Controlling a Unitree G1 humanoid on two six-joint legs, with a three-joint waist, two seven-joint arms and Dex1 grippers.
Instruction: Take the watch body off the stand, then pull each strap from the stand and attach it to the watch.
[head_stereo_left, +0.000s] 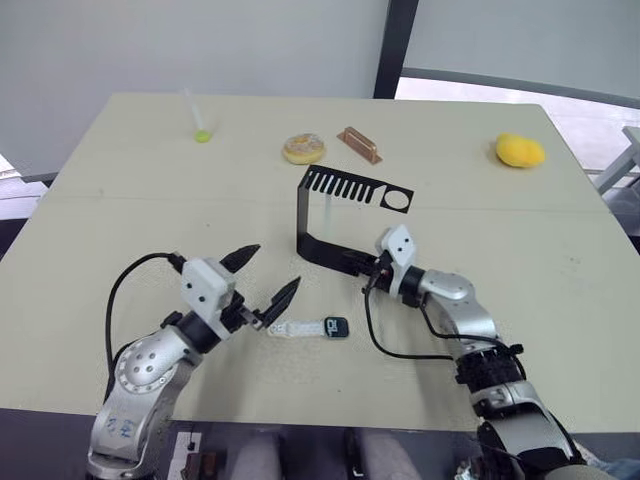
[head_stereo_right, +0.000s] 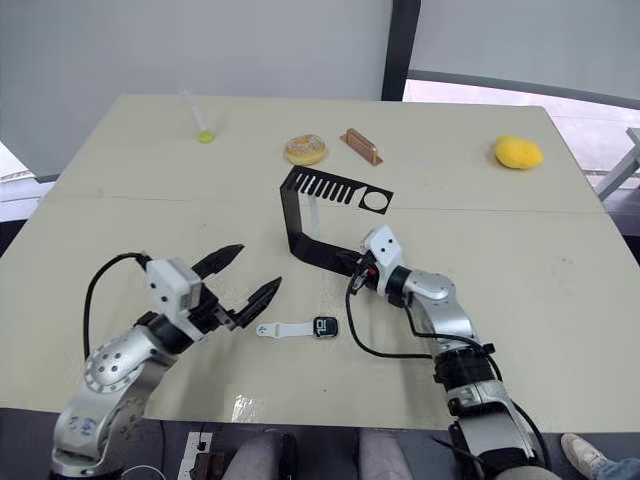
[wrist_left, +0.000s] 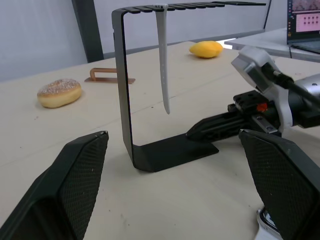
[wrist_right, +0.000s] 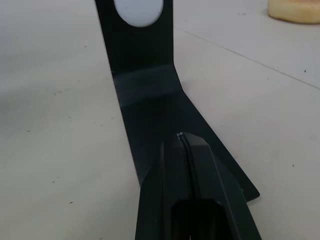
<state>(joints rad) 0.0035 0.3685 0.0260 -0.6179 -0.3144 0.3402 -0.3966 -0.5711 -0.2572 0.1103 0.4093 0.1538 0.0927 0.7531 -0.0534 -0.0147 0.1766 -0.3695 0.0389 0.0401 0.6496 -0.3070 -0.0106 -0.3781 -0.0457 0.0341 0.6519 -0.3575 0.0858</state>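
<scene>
My left claw gapes empty; right claw pins the stand — the hanging strap looks limp, grab low.

Black stand, white strap

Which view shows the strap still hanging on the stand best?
The left wrist view: the hanging strap shows full length, dangling from a slot of the stand. Both eye views show it as a pale sliver under the top plate. The right wrist view looks along the stand's foot.
</scene>
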